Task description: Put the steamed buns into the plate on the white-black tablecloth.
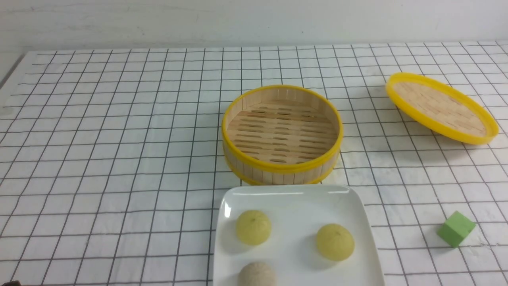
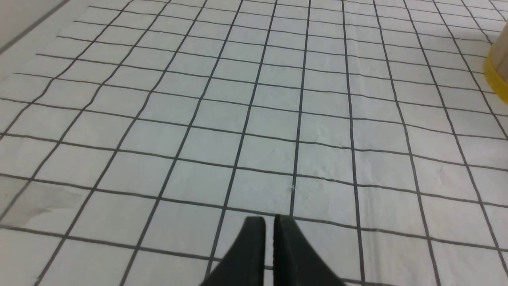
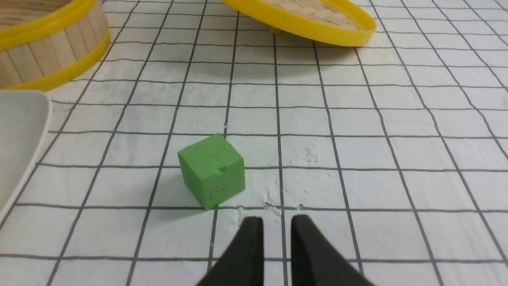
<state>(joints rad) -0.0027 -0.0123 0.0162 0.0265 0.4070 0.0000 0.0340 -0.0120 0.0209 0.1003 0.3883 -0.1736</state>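
Three buns: you can count all three steamed buns on the plate (image 1: 367, 222) at the lower centre of the front view: one yellow-green bun (image 1: 253, 227) at the plate's left, a second yellow-green bun (image 1: 335, 241) at its right, and the beige bun (image 1: 257, 275) at the bottom edge of the frame, partly cut off.
Plate: it lies on the white-black tablecloth (image 1: 119, 159), just in front of the steamer basket (image 1: 281, 135), which shows no bun inside.
Lid: the bamboo lid (image 1: 441, 107) rests tilted at the upper right of the front view, well apart from the plate.
Green cube: the green cube (image 3: 211, 170) sits on the cloth right of the plate; it is no part of your job.
Left gripper: the left gripper (image 2: 270, 230) has its fingers nearly pressed together with only a thin slit between them, pinching nothing, over bare cloth; a sliver of the basket shows at the right edge of its view.
Right gripper: the right gripper (image 3: 276, 230) shows a narrow gap between its fingers and carries nothing; the cube lies just ahead of it and slightly left in the wrist picture.
Key relation: no bun lies ahead of either claw; the plate corner (image 3: 20, 131) is at the left edge of the right wrist view, so your right arm seems the nearer.
Judgement: by the look of it the task is not done and you have all three buns left to fetch.
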